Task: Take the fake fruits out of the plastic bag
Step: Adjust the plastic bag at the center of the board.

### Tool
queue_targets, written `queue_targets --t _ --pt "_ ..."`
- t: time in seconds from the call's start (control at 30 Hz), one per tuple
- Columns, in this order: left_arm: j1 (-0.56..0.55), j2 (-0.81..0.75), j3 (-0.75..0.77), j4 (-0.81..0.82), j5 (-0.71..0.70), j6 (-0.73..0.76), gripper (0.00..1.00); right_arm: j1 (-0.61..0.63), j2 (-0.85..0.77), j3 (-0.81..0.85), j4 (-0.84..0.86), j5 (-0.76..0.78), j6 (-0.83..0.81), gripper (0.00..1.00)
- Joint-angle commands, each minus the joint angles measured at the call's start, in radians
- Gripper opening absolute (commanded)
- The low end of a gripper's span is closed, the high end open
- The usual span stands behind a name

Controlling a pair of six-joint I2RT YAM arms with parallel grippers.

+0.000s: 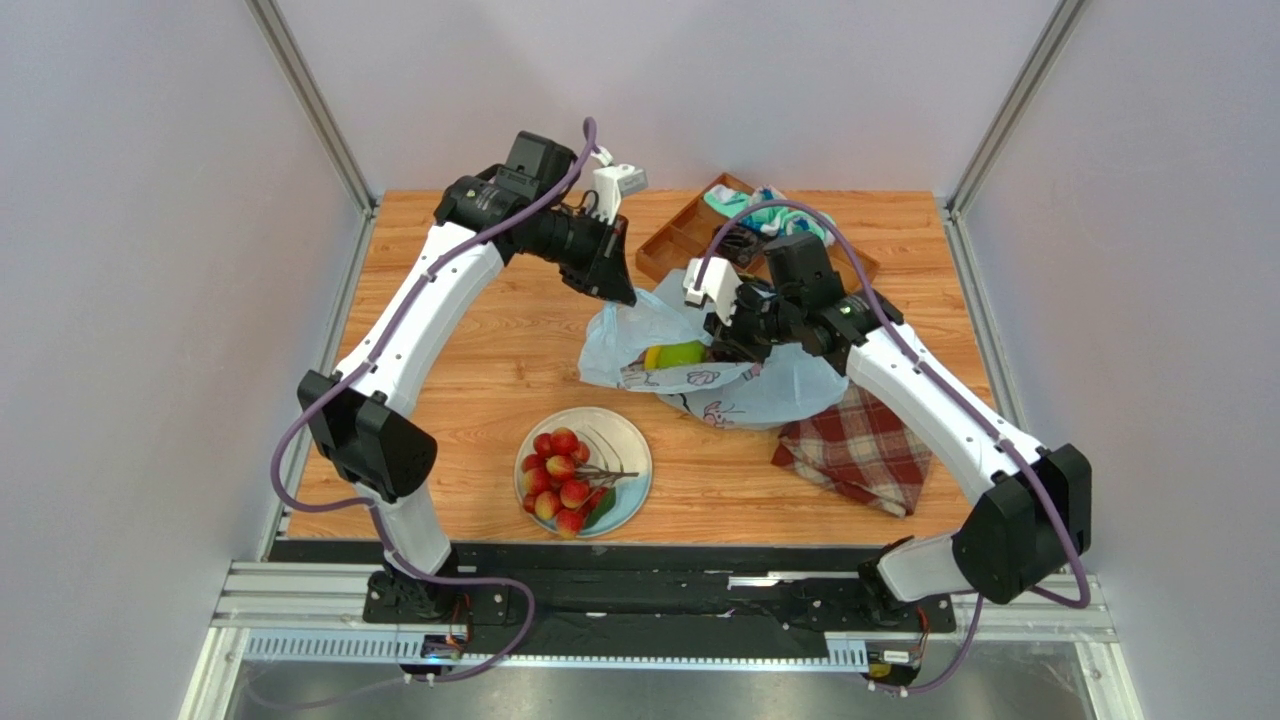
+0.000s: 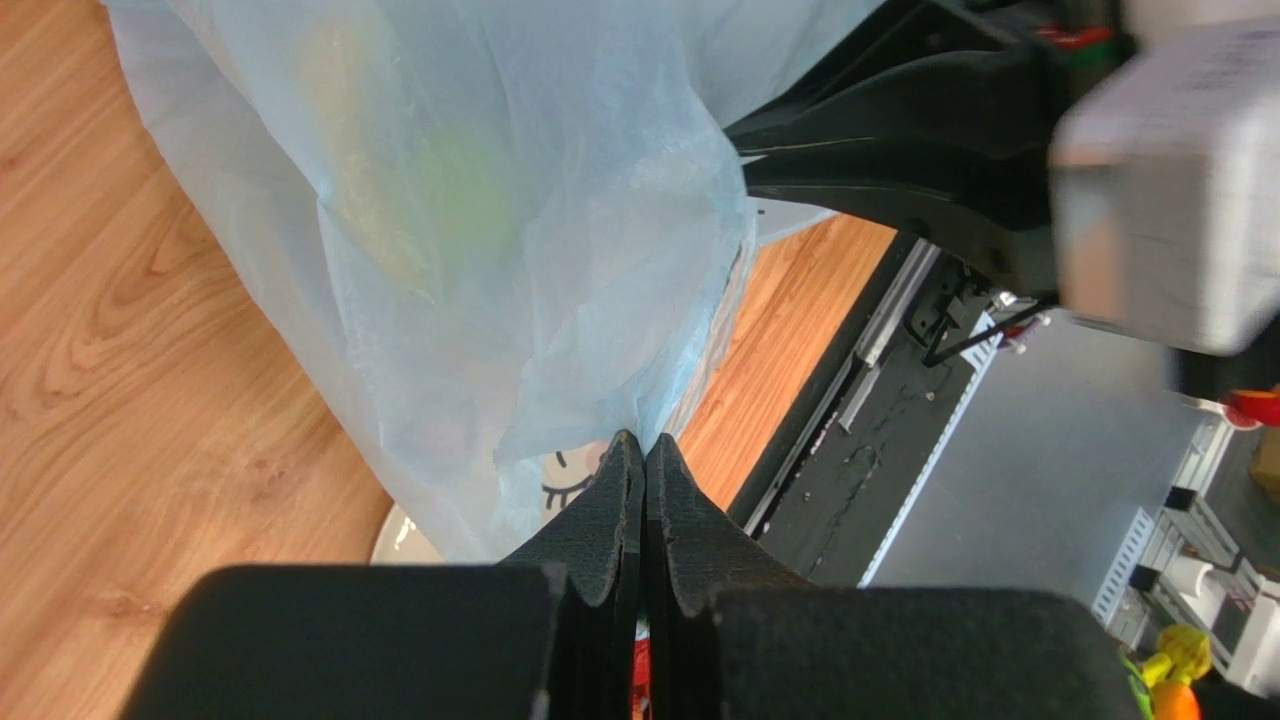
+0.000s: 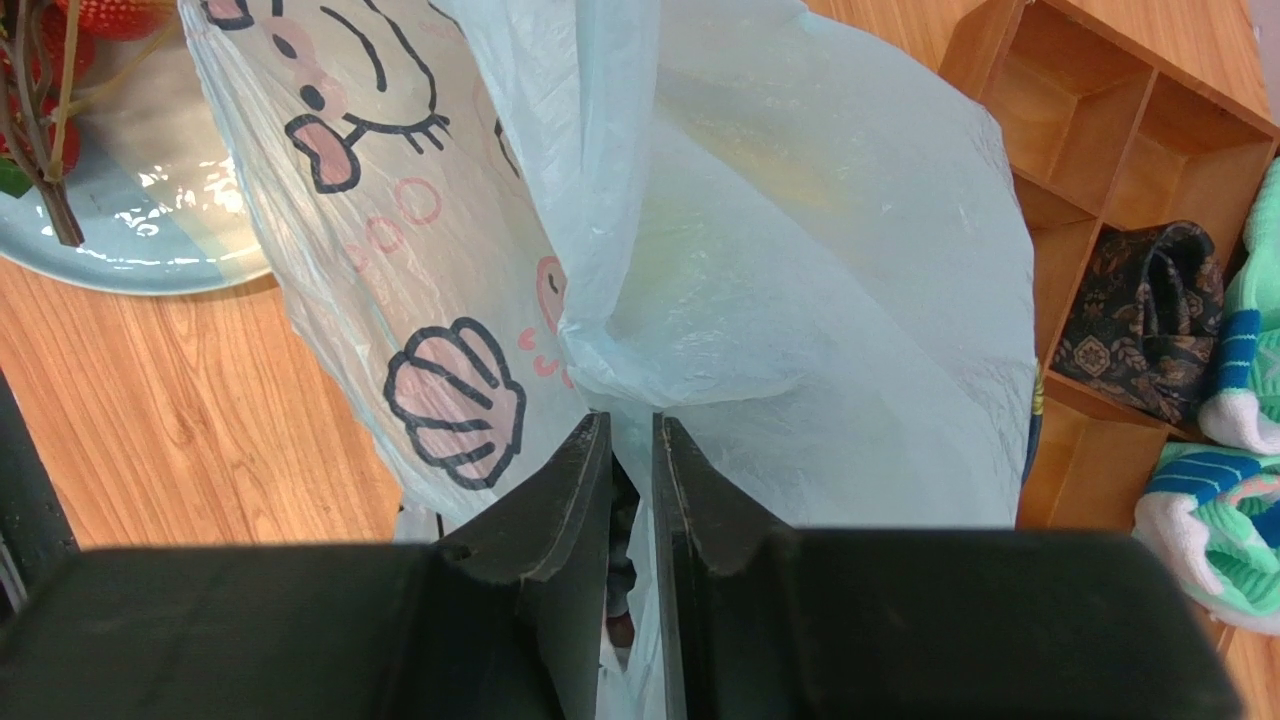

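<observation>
The pale-blue plastic bag [image 1: 718,368] lies mid-table with its mouth pulled open. A green and yellow fruit [image 1: 673,356] shows in the mouth. My left gripper [image 1: 613,285] is shut on the bag's far left edge [image 2: 601,300]. My right gripper [image 1: 732,342] is part open around a bunched fold of the bag [image 3: 781,270] at its right side. The cluster of small red fruits [image 1: 561,479] lies on a pale plate [image 1: 624,435] in front of the bag. Dim yellow and green shapes show through the film in the left wrist view. No grape bunch is visible.
A wooden divided box [image 1: 694,225] with teal-white rolled socks [image 1: 778,215] stands at the back. It shows in the right wrist view [image 3: 1142,135] with a dark sock in it. A red plaid cloth [image 1: 854,447] lies right of the bag.
</observation>
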Motion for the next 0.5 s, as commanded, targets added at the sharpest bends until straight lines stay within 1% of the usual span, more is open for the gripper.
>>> queue_targets --t 0.0,0.07,0.13,0.2,0.37,0.47 --pt "0.006 0.012 -0.015 0.019 0.017 -0.026 0.00 0.023 -0.135 0.021 0.074 -0.044 -0.032 0.21" --pt "0.006 0.015 -0.010 0.025 0.013 -0.029 0.00 0.046 -0.151 0.020 0.052 -0.050 -0.061 0.21" --pt "0.006 0.021 0.000 0.025 0.008 -0.029 0.00 0.079 -0.147 0.008 0.011 -0.052 -0.133 0.20" --pt "0.006 0.024 0.011 0.022 -0.001 -0.026 0.00 0.096 -0.139 -0.012 0.015 -0.035 -0.194 0.19" --pt "0.008 0.009 0.006 0.015 0.017 -0.024 0.00 0.097 -0.013 0.009 0.041 0.001 -0.285 0.17" --pt "0.006 -0.002 0.002 0.015 0.017 -0.021 0.00 0.096 0.082 0.021 0.118 0.053 -0.319 0.14"
